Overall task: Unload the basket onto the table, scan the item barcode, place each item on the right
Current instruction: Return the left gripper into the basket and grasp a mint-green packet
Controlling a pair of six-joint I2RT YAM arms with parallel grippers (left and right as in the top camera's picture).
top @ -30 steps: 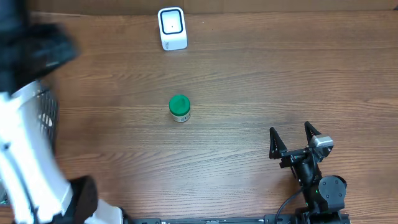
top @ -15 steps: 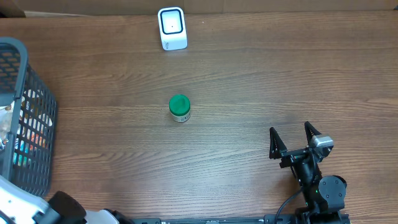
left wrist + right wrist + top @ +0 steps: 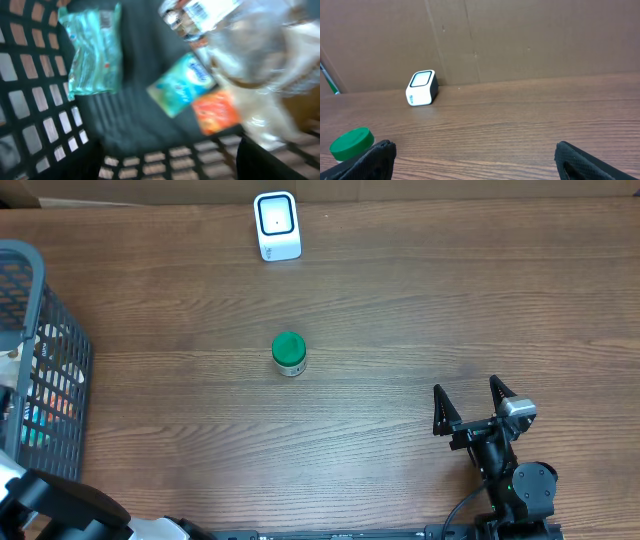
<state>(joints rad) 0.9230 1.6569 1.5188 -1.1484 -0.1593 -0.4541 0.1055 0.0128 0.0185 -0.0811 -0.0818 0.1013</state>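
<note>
Left gripper (image 3: 167,162) hovers over the basket (image 3: 75,380), jaws apart with nothing between them, though the picture is smeared. Below it lie a teal packet (image 3: 92,47), a blue-green sachet (image 3: 185,85), an orange packet (image 3: 217,112) and a clear bottle (image 3: 250,55) showing a barcode label (image 3: 205,9). Right gripper (image 3: 468,395) hovers wide open and empty above the tabletop (image 3: 400,300). Ahead and to its left stands the green-lidded jar (image 3: 289,354), and beyond that the white scanner (image 3: 277,225).

My read: we're at the pick stage, choosing an item. Next comes a clean descent and a grip that leaves the code uncovered.

Only the left wrist view shows the basket's contents up close. Only the overhead shows jar, scanner and basket together. The right wrist view misses the basket entirely.
</note>
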